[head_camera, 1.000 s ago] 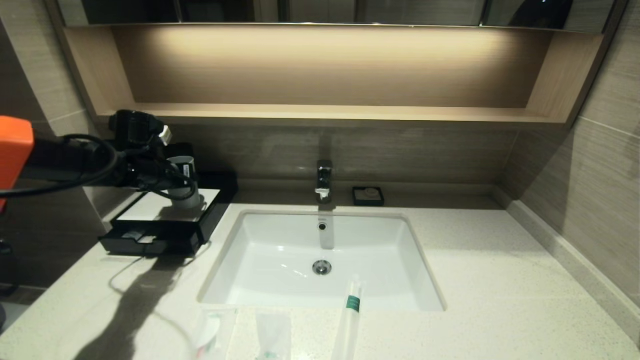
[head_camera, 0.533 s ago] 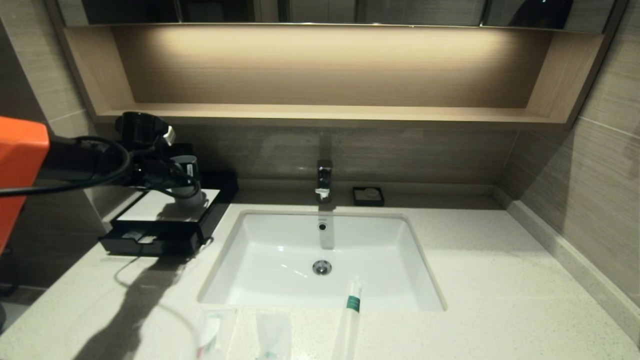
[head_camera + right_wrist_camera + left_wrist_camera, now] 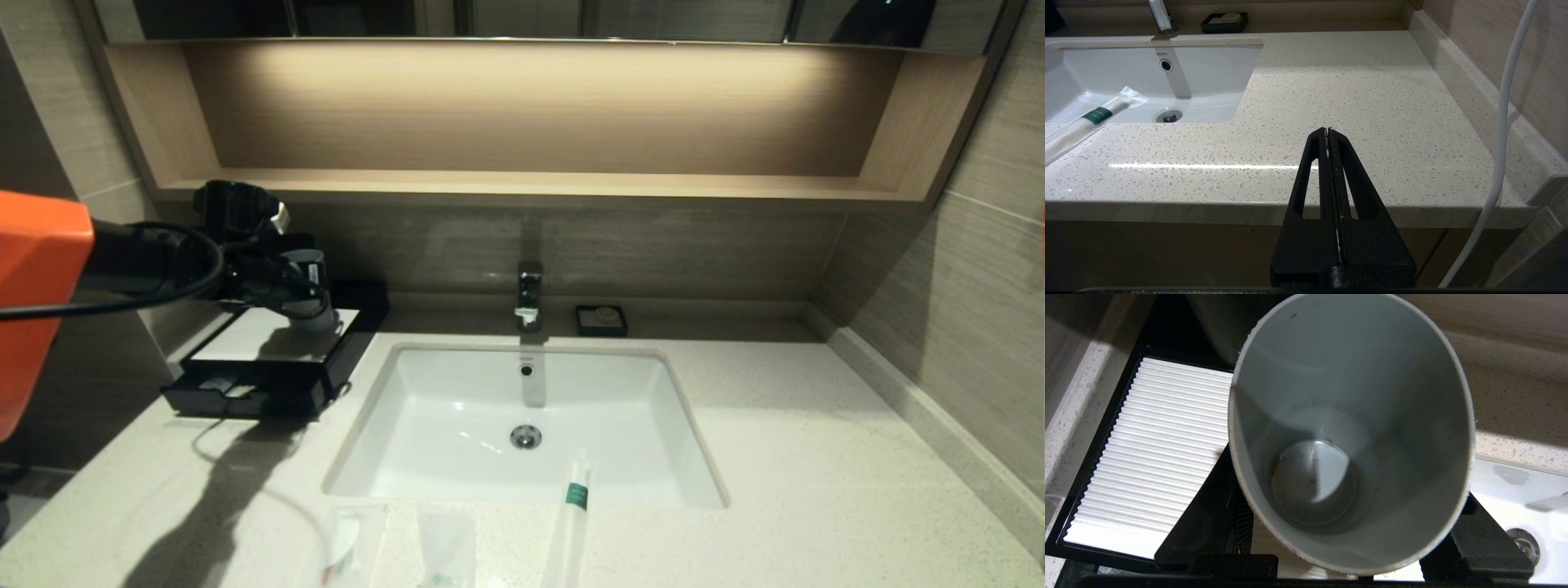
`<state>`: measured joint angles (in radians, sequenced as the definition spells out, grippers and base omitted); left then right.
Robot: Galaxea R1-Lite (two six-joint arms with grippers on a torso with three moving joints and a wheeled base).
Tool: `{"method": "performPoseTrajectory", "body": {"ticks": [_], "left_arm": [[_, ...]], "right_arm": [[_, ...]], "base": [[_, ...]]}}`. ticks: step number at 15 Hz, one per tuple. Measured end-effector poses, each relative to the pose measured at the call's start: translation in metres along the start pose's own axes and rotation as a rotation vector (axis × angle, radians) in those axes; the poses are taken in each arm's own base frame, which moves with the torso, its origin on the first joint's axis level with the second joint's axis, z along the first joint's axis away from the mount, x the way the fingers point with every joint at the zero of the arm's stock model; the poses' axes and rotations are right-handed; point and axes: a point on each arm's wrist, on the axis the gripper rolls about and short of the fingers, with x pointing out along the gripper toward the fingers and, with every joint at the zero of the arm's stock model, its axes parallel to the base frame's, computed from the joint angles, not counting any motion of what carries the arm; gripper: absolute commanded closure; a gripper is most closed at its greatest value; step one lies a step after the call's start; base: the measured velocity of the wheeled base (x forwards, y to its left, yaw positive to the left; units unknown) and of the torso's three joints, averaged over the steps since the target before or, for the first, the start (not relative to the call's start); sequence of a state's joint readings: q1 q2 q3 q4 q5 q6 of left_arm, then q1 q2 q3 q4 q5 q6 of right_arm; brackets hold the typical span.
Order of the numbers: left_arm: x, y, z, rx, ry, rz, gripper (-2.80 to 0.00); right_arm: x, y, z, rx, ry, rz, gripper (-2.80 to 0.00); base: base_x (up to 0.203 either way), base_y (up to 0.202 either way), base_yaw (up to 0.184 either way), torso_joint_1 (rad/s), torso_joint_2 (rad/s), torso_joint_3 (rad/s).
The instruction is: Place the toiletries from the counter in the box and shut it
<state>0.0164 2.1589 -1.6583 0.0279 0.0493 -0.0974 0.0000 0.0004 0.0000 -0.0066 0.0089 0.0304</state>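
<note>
1. One gripper is at work: the left gripper (image 3: 1347,555) is clamped on the grey cup (image 3: 1349,433), its two black fingers (image 3: 1478,547) pressing the cup's outer wall from either side. Cup is tilted, mouth toward the wrist camera, empty apart from a faint stain at the bottom.
2. Cup sits over the box (image 3: 269,359), above the corner of the ribbed white top panel (image 3: 1151,457) nearest the sink (image 3: 522,425). Cannot tell whether its base touches the panel.
3. Risk: thin smooth wall in a two-point pinch; the cup could rotate or slip out and drop onto the panel or roll into the sink.
4. Risk: set down tilted, or on the panel's edge, it would likely topple. Left standing on the box, it could be shaken over when the drawer is pushed shut.
5. Drawer front stands pulled out, with something pale inside; contents unreadable.
6. Toiletries not yet boxed: stick pack (image 3: 571,514) lies half on the counter (image 3: 816,490), its tip overhanging the sink rim; a nudge could send it in. Two sachets (image 3: 445,547) beside it near the front edge, cut off by the frame.
7. Right gripper (image 3: 1329,134) parked above counter height, jaws pressed together.
8. Hidden: cup base, and the panel beneath it.
</note>
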Motion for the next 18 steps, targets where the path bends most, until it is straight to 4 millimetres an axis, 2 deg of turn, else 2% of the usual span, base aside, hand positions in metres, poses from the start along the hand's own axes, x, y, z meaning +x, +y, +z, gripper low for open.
{"method": "performPoseTrajectory", "body": {"ticks": [7, 18], "left_arm": [[0.005, -0.001, 0.005, 0.001, -0.015, 0.004, 0.0], [0.015, -0.001, 0.0, 0.002, -0.006, 0.003, 0.0]], "right_arm": [[0.0, 0.0, 0.0, 0.0, 0.0, 0.0, 0.0], [0.0, 0.0, 0.0, 0.001, 0.0, 0.0, 0.0]], "base": [[0.0, 0.0, 0.0, 0.0, 0.0, 0.0], [0.0, 0.0, 0.0, 0.0, 0.0, 0.0]]}}
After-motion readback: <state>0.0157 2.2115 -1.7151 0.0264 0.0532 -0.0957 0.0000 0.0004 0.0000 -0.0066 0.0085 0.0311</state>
